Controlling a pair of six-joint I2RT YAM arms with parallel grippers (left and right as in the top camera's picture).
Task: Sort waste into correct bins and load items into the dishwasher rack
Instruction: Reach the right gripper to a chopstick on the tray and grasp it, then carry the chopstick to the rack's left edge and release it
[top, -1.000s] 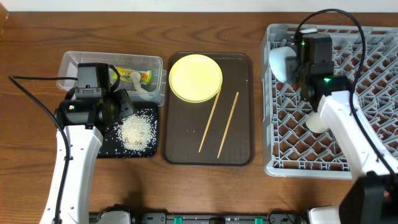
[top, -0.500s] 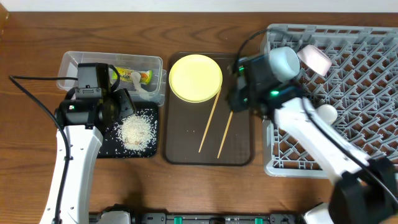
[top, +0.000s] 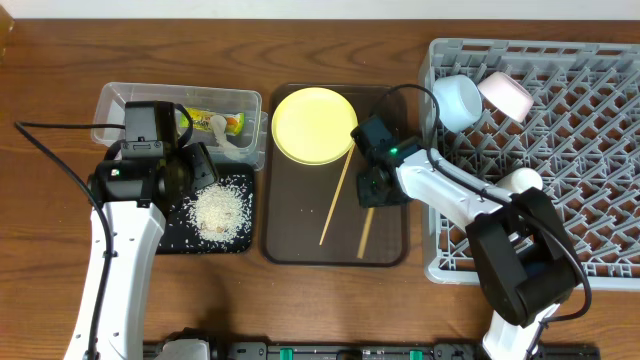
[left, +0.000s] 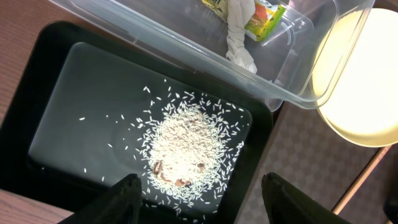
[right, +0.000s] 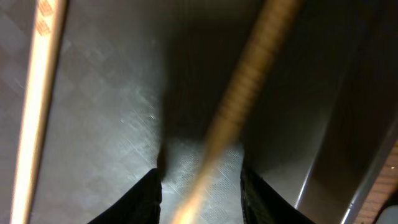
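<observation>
On the brown rectangular serving tray, the right gripper holds its fingers apart astride one thin wooden chopstick. Closing off-centre could roll it away, toward the tray's rim.

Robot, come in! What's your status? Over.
Left tool open above white rice heap in shallow black tray. Right tool open, straddling one wooden chopstick on brown serving tray. Nothing blocking it.

no legible text anywhere, snack wrapper print too blurred
</observation>
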